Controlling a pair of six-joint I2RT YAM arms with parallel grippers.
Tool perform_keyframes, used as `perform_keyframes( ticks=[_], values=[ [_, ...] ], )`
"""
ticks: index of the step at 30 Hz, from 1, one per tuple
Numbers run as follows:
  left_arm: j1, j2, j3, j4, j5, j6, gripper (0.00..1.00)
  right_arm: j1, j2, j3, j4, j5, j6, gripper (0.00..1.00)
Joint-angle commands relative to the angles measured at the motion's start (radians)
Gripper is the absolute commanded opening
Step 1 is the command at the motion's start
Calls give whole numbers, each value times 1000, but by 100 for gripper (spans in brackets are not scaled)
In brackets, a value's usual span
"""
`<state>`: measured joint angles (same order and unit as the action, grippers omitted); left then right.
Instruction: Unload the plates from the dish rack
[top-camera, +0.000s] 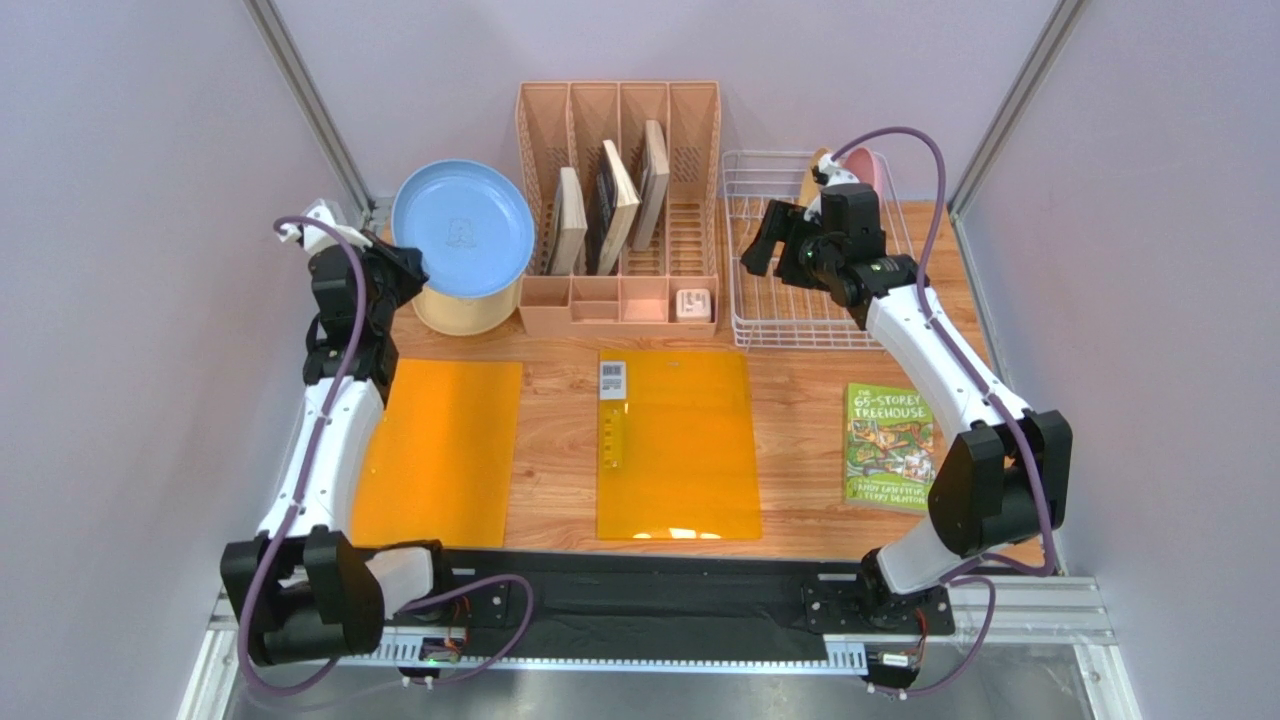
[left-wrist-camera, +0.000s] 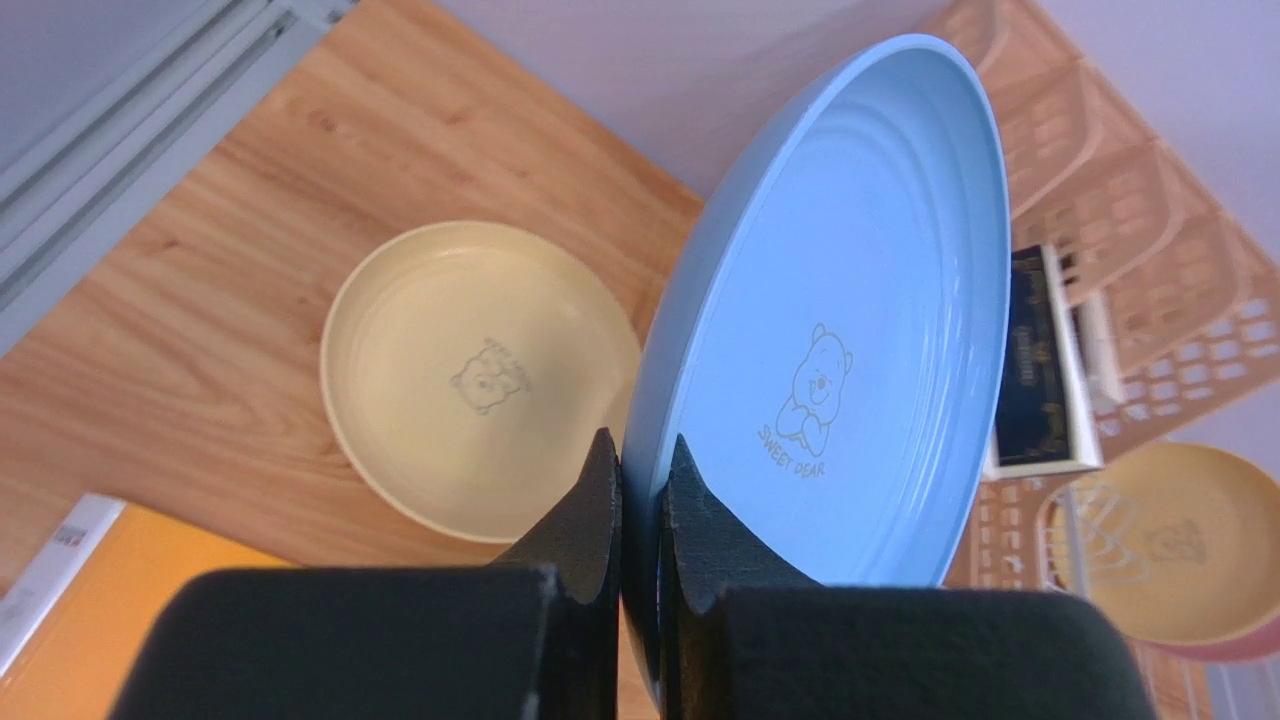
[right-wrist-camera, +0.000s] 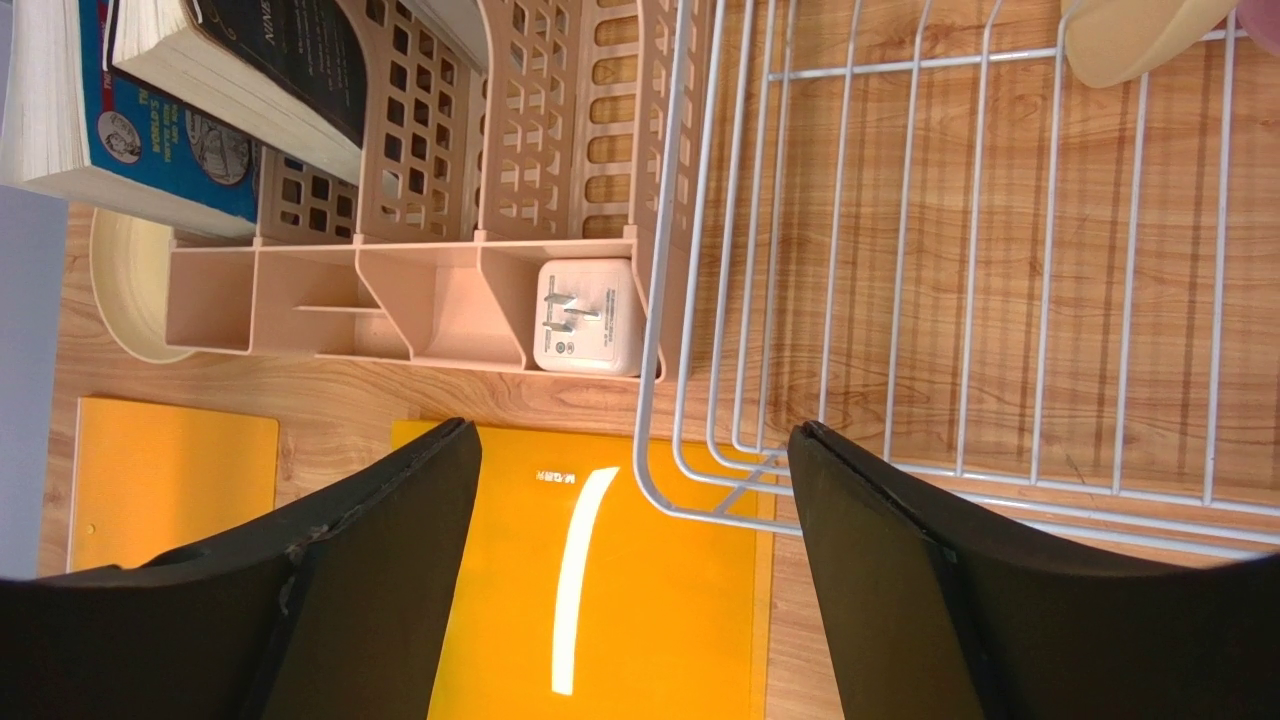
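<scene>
The left gripper (left-wrist-camera: 643, 458) is clamped on the light blue plate (left-wrist-camera: 842, 300), held over the pale yellow plate (left-wrist-camera: 466, 375), far left.

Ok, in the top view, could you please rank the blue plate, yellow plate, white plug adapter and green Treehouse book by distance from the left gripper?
1. Blue plate, clamped in the left gripper.
2. Yellow plate, on the table beneath.
3. White plug adapter, in the pink organizer, front tray.
4. Green Treehouse book, far right.
</scene>
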<state>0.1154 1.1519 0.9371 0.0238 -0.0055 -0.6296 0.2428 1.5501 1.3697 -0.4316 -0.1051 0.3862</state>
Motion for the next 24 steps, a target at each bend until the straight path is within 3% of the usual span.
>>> perform_keyframes(
  ticks=[1, 8, 16, 24],
  values=[
    [39, 106, -24, 91, -28, -22, 0, -29, 1, 43, -1, -5, -21, 81],
    [98, 320, -23, 257, 1, -96, 0, -51, 41, 98, -15, -24, -17, 81],
    [105, 557, 69, 321, 52, -136, 0, -56, 102, 160, -41, -15, -29, 81],
    [107, 666, 152, 312, 61, -113, 0, -71, 163, 239, -64, 7, -44, 80]
  ],
)
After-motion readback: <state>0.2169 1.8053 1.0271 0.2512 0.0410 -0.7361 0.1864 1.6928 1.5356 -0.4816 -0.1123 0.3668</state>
